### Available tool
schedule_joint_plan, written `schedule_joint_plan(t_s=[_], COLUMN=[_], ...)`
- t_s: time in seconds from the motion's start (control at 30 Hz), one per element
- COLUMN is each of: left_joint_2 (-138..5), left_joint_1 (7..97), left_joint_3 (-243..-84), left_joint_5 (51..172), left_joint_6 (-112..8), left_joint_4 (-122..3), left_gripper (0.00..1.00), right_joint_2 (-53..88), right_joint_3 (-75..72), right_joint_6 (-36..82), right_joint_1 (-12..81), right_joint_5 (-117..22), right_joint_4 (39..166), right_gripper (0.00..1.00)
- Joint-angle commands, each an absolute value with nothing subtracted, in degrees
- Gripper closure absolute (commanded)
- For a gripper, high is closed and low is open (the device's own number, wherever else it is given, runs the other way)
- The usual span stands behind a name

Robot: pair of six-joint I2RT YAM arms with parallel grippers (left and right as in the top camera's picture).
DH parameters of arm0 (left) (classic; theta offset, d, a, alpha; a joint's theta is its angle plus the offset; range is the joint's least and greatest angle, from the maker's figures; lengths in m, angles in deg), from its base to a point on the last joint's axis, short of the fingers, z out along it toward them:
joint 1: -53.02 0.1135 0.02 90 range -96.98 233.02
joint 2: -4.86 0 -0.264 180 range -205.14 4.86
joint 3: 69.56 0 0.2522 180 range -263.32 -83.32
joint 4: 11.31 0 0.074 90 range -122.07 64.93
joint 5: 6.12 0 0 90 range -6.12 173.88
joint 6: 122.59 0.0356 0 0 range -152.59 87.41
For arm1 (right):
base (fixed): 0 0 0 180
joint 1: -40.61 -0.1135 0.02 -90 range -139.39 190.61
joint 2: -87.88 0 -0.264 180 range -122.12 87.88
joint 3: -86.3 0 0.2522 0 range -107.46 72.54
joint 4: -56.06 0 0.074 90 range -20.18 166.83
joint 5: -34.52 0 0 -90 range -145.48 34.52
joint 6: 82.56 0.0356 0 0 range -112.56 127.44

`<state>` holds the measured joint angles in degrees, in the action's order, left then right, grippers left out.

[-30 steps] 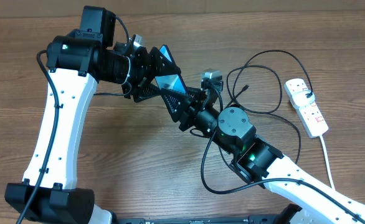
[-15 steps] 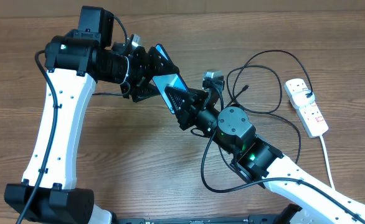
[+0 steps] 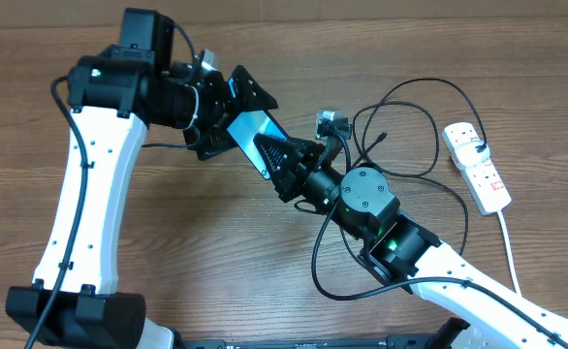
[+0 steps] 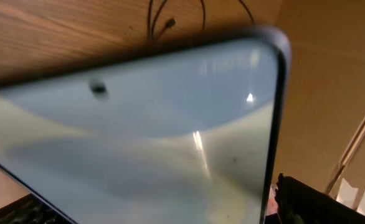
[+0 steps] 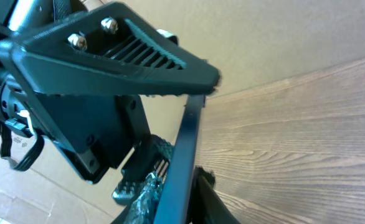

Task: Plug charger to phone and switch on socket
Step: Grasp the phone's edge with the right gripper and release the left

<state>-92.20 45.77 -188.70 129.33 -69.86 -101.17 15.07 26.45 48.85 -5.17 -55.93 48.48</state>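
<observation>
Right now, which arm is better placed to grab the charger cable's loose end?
Left, probably: the left claw is open and free, while the right claw grips the phone. The cable end lies beyond the right arm, though.

We are finding open passage over the bare brown wooden table (image 3: 216, 254) along its near middle and left edge. The white-and-black left arm (image 3: 90, 194) and right arm (image 3: 366, 199) are meeting at a slim light-blue-screened phone (image 3: 253, 129), blocking the centre. Loops of thin black charger cable (image 3: 315, 262) are crowding the way to the white elongated power strip (image 3: 477, 167).
</observation>
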Motion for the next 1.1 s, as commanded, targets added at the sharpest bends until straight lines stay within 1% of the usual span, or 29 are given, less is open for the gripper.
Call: schedule_joint_plan(t_s=[0.0,0.2,0.33,0.43,0.53,0.67,0.73,0.87,0.93,1.0,1.07], left_joint_2=[-88.5,-79.0,-70.4,-63.7,-56.6,-47.1,-41.5,-32.8,-29.6,-29.1,-29.8], left_joint_1=[49.9,58.2,62.5,63.3,63.3,63.3,63.3,63.2,63.1,63.1,63.1], left_joint_3=[-190.9,-190.9,-190.8,-190.8,-190.7,-189.5,-186.7,-177.8,-168.4,-160.0,-151.6], left_joint_5=[128.4,123.8,117.1,111.1,102.1,86.1,82.1,82.0,84.2,91.5,103.3], left_joint_6=[-62.0,-52.7,-50.1,-50.2,-54.8,-64.3,-66.7,-72.7,-79.0,-81.6,-83.2], left_joint_4=[-102.3,-107.7,-112.0,-114.6,-117.3,-121.8,-121.5,-117.9,-114.2,-107.9,-97.5], left_gripper=[0.0,0.01,0.0,0.0,0.0,0.0,0.0,0.0,0.0,0.01,0.0], right_joint_2=[16.0,16.0,16.0,16.0,16.0,16.0,16.0,16.0,16.0,16.0,16.0], right_joint_3=[26.1,26.1,26.1,26.1,26.1,26.1,26.1,26.1,26.1,26.1,26.1], right_joint_6=[51.0,61.9,66.6,70.2,74.2,75.2,75.2,75.2,76.8,77.1,77.2], right_joint_1=[-4.4,-0.4,0.2,0.2,0.2,0.2,0.2,0.2,0.2,0.2,0.2], right_joint_5=[-55.9,-55.8,-55.8,-55.8,-55.3,-54.2,-53.3,-50.8,-50.0,-48.9,-47.6], right_joint_4=[48.0,51.2,50.4,48.9,48.9,48.9,48.9,49.1,49.3,49.4,49.6], right_gripper=[0.86,0.96,0.96,0.96,0.96,0.96,0.96,0.96,0.96,0.96,0.96])
